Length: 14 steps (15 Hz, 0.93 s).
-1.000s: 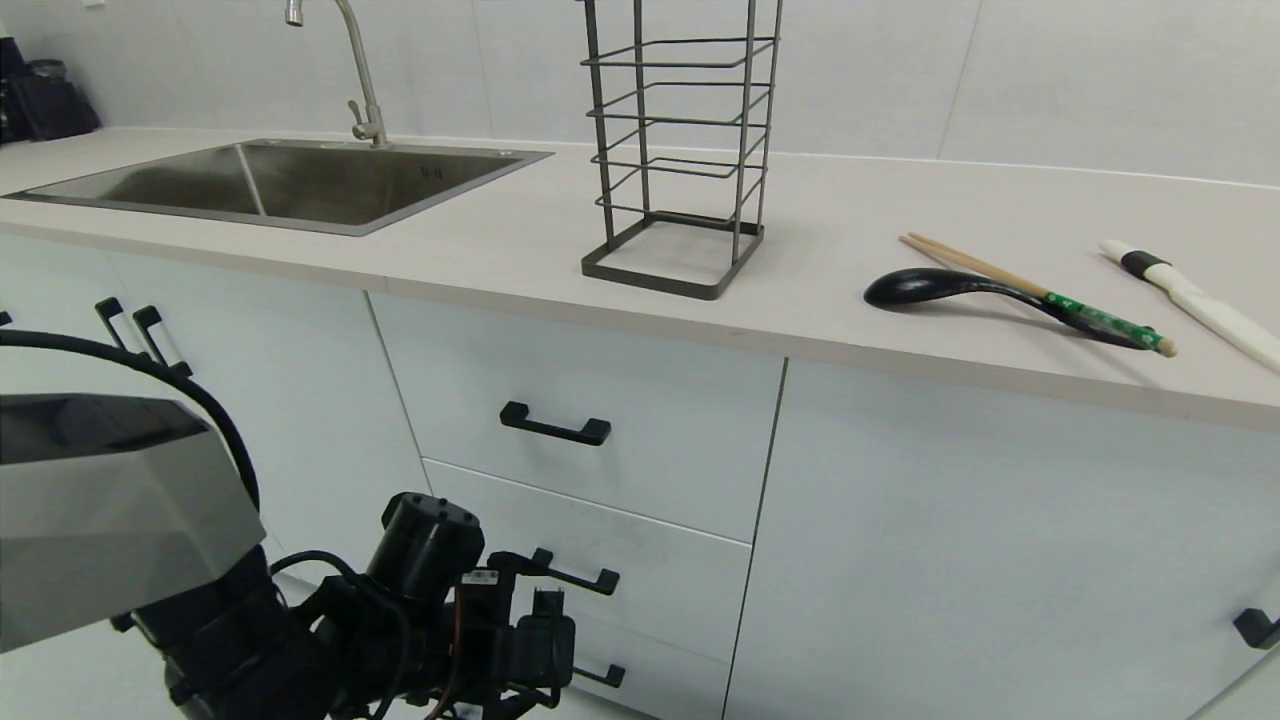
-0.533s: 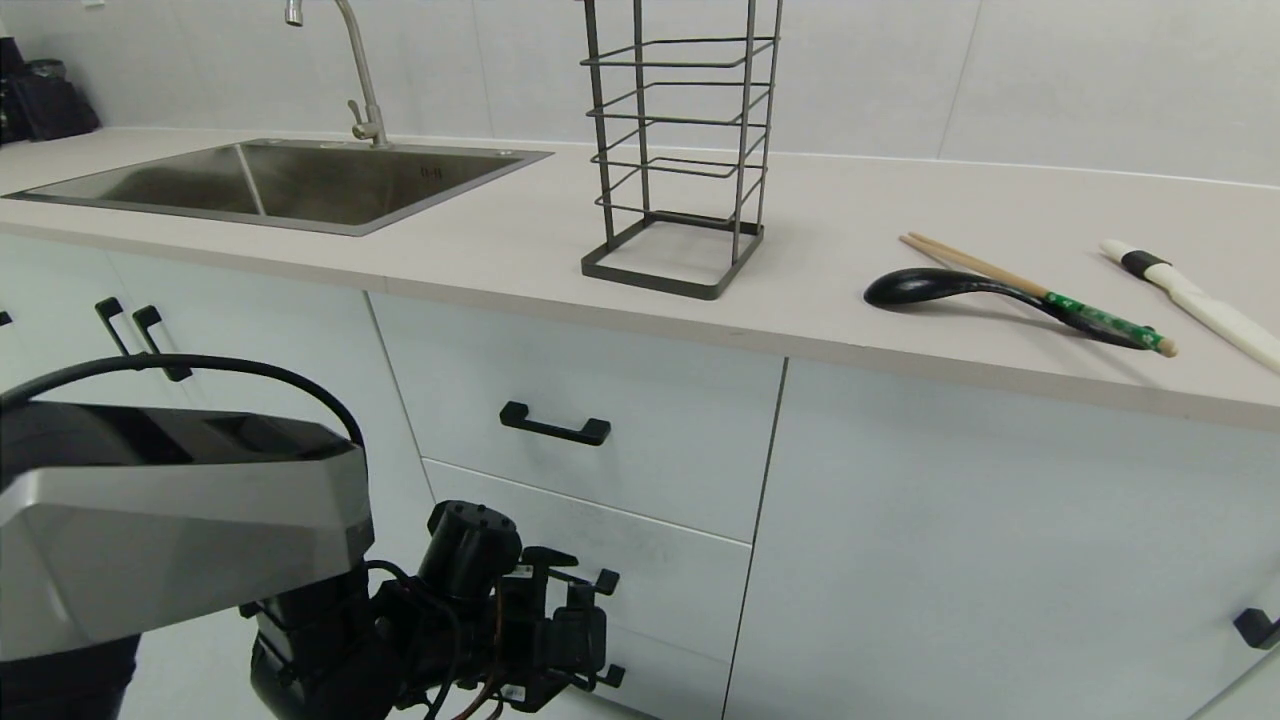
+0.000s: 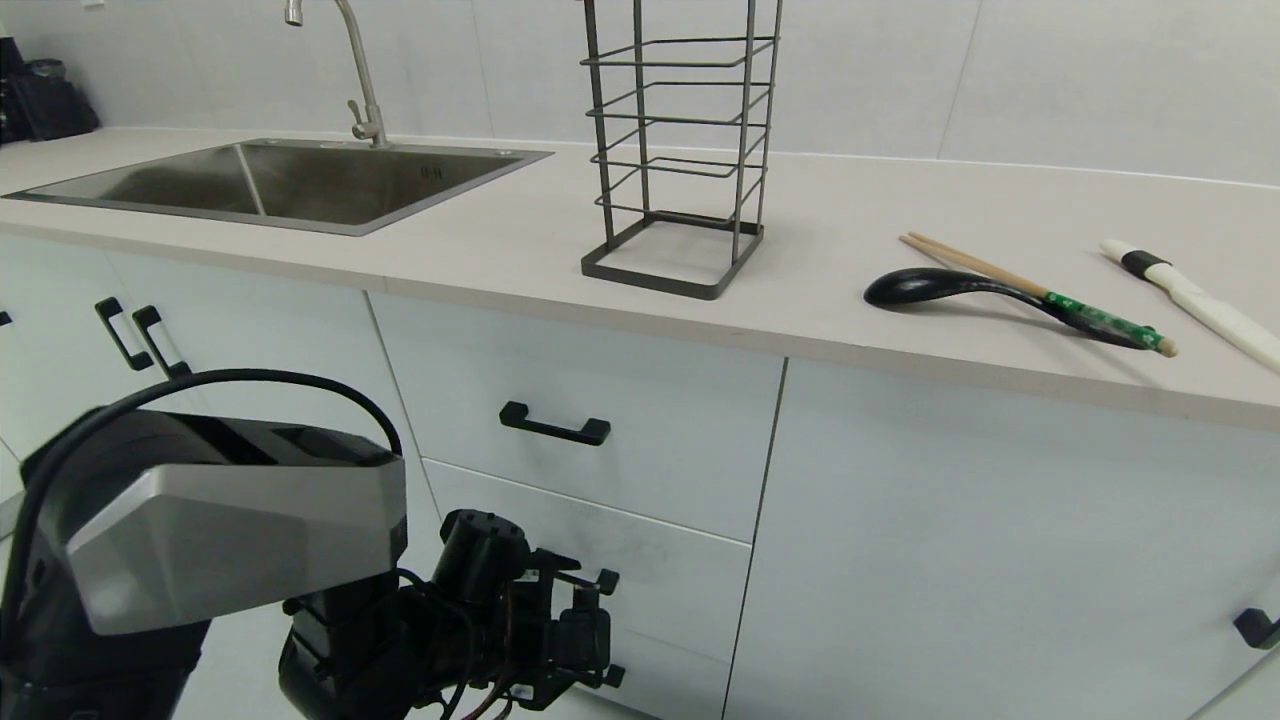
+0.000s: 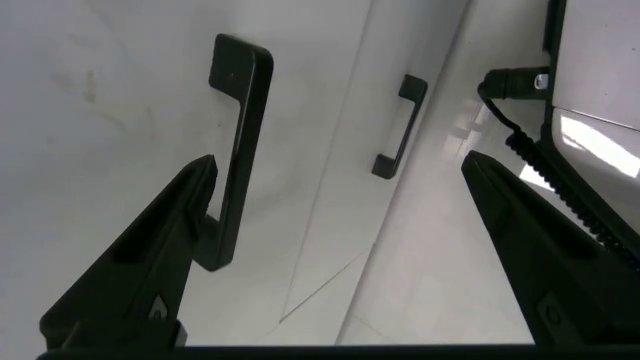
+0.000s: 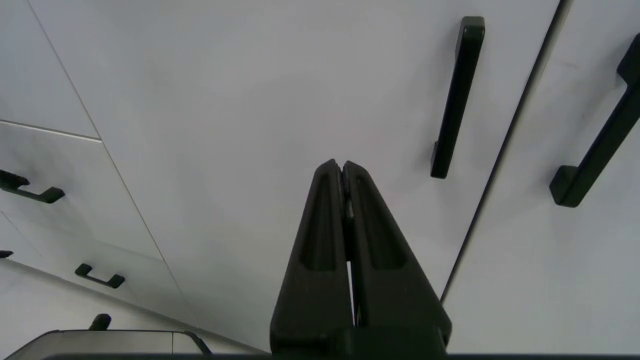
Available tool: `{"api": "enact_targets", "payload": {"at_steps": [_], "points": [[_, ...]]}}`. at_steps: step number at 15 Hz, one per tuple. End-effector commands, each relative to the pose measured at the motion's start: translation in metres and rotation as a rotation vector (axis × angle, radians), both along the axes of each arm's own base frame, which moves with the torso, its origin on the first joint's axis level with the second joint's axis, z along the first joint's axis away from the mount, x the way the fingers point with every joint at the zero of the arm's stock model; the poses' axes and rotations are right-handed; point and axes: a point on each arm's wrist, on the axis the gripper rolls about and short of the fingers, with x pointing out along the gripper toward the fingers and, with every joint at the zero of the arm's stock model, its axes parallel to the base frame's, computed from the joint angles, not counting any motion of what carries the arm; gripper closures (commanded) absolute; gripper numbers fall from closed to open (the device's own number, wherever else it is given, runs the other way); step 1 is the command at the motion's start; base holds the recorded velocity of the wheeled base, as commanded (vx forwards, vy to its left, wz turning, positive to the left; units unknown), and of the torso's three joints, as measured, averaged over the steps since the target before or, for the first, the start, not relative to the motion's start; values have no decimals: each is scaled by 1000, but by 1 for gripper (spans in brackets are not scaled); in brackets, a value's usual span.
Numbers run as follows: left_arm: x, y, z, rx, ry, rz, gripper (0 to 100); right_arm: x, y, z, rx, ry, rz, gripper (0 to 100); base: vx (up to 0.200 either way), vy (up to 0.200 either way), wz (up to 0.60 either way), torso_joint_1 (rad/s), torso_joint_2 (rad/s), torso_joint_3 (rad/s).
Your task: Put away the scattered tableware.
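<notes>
— Black spoon point(image 3: 915, 287) and chopsticks point(image 3: 960, 260) lie on the surface point(image 3: 850, 210), right of the rack point(image 3: 680, 150).
— Left fingers point(image 4: 140, 270) spread wide, right fingers point(image 5: 345, 220) pressed together, both empty. Going down, left may catch the handle point(image 4: 235, 150).

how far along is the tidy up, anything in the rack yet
Done: nothing; the spoon, chopsticks and white utensil lie on the counter, none in the rack. In hand: nothing; the left tool is open low by a drawer handle, the right tool shut on nothing before the cabinet doors. Left: all three pieces.
</notes>
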Motion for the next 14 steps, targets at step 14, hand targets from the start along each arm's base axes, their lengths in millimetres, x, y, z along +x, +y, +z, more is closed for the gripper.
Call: {"api": "enact_targets", "payload": {"at_steps": [14], "points": [[-8, 7, -26, 41, 68, 3, 0, 0, 0, 0, 0, 2, 0, 100, 0, 0, 0, 0, 0, 0]]}}
